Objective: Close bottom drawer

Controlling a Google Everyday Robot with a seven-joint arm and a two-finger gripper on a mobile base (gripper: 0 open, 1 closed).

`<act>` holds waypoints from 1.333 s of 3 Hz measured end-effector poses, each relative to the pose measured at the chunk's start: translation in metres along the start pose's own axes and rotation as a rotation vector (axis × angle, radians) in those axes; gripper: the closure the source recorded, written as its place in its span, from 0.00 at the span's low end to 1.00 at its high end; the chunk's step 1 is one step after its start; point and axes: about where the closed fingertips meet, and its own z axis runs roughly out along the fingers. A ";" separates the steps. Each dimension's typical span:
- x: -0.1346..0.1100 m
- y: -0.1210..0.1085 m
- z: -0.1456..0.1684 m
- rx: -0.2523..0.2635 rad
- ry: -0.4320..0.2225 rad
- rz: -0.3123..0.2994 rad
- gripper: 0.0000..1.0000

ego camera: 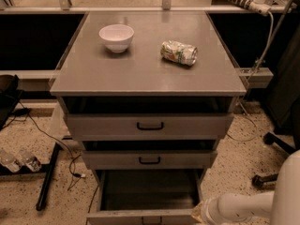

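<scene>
The bottom drawer (123, 217) of the grey cabinet stands pulled far out, with its empty inside (150, 191) in view. Its front panel lies at the lower edge of the camera view, and the handle is cut off there. My gripper (198, 213), on a white arm (239, 206) coming in from the lower right, sits at the right front corner of the bottom drawer, by the panel's right end. The middle drawer (150, 159) and the top drawer (150, 124) above it each stand a little way out.
A white bowl (116, 36) and a crushed can (178, 52) lie on the cabinet top (140, 74). Cables, a black pole (47, 182) and plastic bottles (18, 161) are on the floor at left. A chair base (276, 142) stands at right.
</scene>
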 end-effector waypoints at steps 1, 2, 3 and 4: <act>0.016 0.004 0.037 -0.022 0.021 0.021 1.00; 0.026 0.008 0.068 -0.055 -0.014 0.028 1.00; 0.035 0.015 0.085 -0.075 -0.060 0.040 1.00; 0.040 0.026 0.100 -0.087 -0.075 0.029 1.00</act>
